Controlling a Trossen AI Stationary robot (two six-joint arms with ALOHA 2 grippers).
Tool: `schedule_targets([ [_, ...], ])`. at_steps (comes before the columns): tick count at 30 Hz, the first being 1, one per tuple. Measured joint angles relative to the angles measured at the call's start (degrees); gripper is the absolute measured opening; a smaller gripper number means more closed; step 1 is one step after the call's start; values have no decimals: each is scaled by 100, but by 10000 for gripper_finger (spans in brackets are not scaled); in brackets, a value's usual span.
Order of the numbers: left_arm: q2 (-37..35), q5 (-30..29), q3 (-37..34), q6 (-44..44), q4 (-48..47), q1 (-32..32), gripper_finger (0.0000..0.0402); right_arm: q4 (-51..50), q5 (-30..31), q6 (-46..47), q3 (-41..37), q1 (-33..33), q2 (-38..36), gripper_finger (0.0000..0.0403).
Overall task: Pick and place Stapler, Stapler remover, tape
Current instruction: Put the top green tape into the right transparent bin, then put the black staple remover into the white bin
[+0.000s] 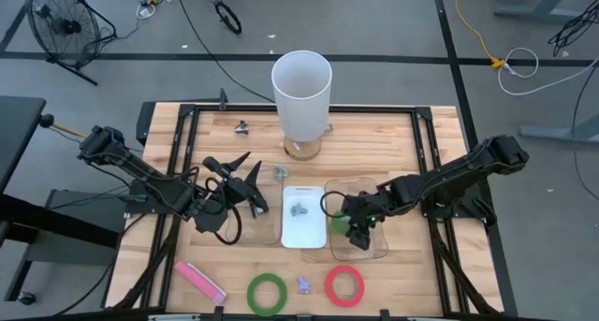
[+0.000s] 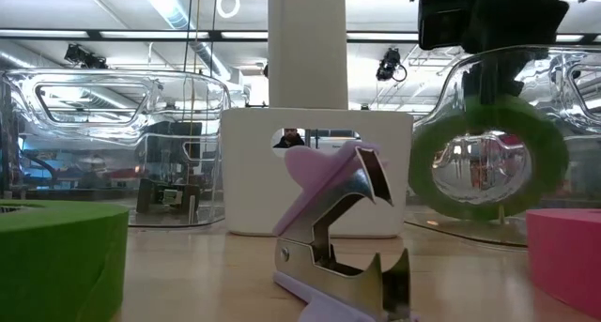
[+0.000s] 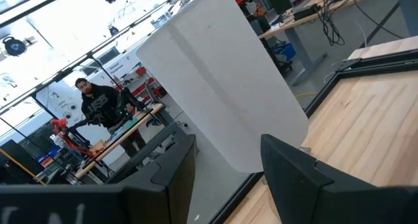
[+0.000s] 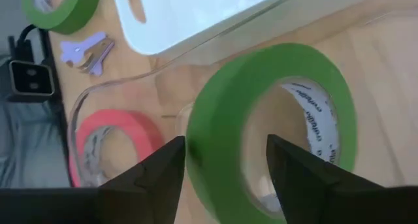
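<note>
Right wrist view: a green tape ring [image 4: 274, 126] is gripped upright by the right hand [image 4: 225, 162] above the clear tray [image 1: 372, 251]. If released edge-on, it could roll out. The left hand [image 1: 245, 176] is held open, idle.

High view straight down over whole bench [image 1: 393, 134]; low view level at bench-top; both share white cylinder [image 1: 301, 87].

Open tabletop [image 1: 164, 251] lies left and front-left around the pink stapler [image 1: 199, 281]; centre is crowded by the tall white cylinder [image 1: 301, 92], white tray [image 1: 303, 229] and clear bin [image 1: 379, 248], with green ring [image 1: 267, 294], staple remover [image 1: 304, 284], red ring [image 1: 344, 284] lining the front edge.
</note>
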Motion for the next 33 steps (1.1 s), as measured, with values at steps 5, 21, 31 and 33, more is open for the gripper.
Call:
schedule_targets([
  [5,0,0,0,0,0,0,177,48,-100,5,0,-2,0,212],
  [21,0,0,0,2,0,-1,177,1417,-296,-258,2,-47,-2,212],
  [31,0,0,0,2,-3,0,177,2615,581,-659,4,101,-2,212],
  [33,0,0,0,2,-32,-2,177,2744,832,-944,4,50,-2,212],
])
